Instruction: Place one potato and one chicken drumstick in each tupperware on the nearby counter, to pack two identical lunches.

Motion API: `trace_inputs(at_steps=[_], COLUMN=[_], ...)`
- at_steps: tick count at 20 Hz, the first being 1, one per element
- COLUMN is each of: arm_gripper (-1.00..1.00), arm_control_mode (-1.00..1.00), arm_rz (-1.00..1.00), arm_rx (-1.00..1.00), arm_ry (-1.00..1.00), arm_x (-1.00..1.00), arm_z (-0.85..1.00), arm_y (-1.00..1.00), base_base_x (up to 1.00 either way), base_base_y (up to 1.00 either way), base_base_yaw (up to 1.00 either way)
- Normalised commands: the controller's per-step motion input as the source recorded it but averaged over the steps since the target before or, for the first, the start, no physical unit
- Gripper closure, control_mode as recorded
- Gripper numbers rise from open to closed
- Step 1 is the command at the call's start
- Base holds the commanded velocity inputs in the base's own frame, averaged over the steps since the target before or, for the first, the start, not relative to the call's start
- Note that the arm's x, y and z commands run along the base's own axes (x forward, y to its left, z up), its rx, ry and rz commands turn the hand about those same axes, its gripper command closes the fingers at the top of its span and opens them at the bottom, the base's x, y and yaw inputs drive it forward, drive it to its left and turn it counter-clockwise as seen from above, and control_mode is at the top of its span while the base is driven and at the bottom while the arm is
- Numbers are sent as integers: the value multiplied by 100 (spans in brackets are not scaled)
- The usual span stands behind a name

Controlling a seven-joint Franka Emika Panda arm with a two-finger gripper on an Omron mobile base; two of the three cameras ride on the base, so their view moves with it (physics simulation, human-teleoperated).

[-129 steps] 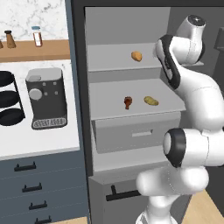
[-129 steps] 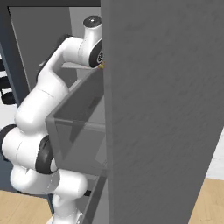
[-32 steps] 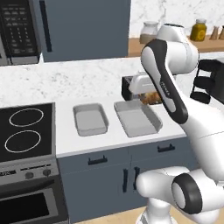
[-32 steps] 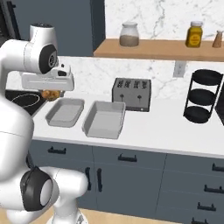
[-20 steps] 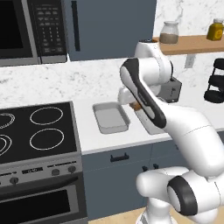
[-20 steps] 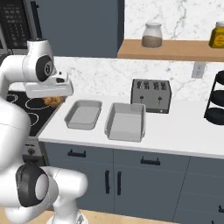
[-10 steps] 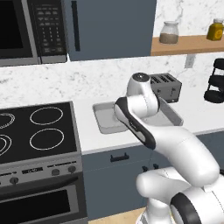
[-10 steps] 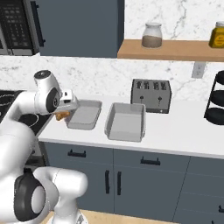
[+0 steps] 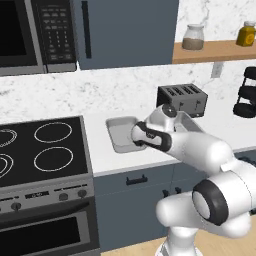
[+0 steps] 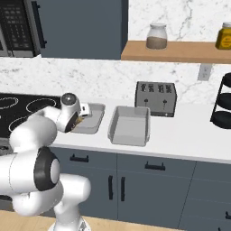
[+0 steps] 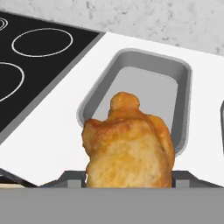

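Now my gripper (image 11: 129,183) dropped low, clenched on chicken drumstick (image 11: 128,146), at near edge of left tupperware (image 11: 181,92); release next.

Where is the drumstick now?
In the hand view, the drumstick is held in the gripper, in front of the tray next to the stove.

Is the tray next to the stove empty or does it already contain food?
Empty: the tupperware shows a bare grey floor; the chicken drumstick is held in the gripper.
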Motion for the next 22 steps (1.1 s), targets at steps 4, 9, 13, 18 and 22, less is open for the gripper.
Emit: trace_inputs(at_steps=[4, 9, 13, 18, 22], arm_gripper=[100, 100, 100, -100, -100], arm_control_mode=[-100, -100, -100, -100, -100], arm_rz=[0, 0, 0, 0, 0], arm_rx=[0, -1, -2, -7, -1], arm_ry=[20, 16, 11, 0, -15], arm_x=[100, 99, 86, 58, 3], arm_z=[9, 0, 0, -21, -34], arm_y=[1, 2, 17, 49, 19], base_base_x=[0, 0, 0, 0, 0], base_base_y=[0, 0, 0, 0, 0], base_base_yaw=[0, 0, 0, 0, 0])
